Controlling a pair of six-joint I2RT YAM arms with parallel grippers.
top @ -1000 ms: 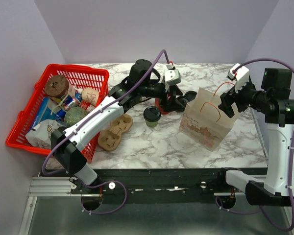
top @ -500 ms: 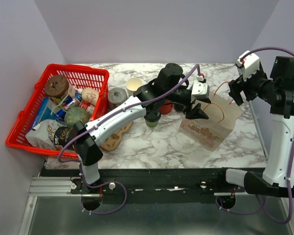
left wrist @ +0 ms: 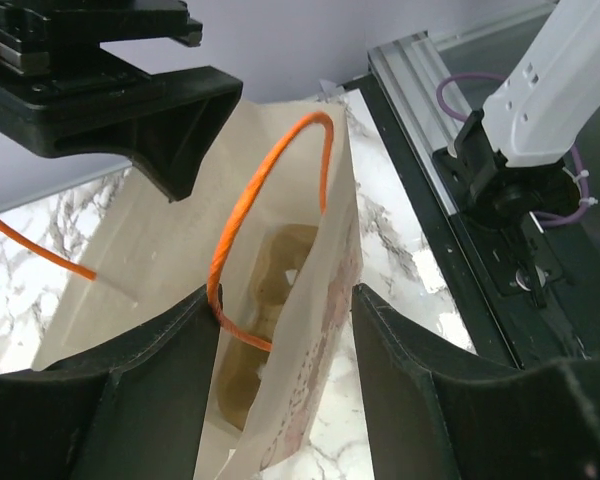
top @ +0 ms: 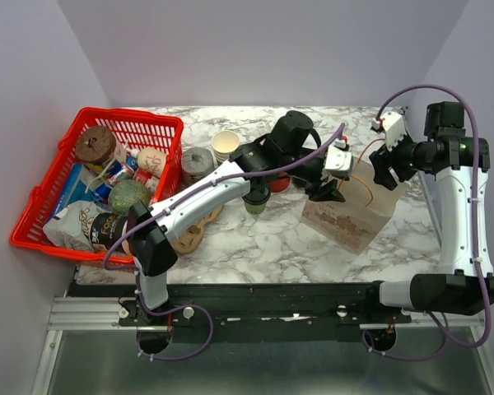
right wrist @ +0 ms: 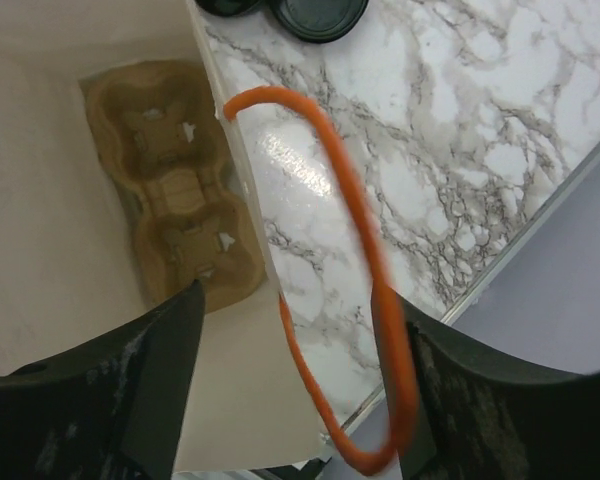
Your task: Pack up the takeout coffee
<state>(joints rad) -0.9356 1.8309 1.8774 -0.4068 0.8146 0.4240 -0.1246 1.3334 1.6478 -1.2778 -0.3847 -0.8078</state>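
Though partly covered by the left arm, the takeout coffee stands mid-frame on the surface, near and left of the paper bag. Judged light, thin-walled, crushable: grip mid-body, below the lid. Both arms reach to the bag; left end effector and right end effector spread, straddling opposite rims.
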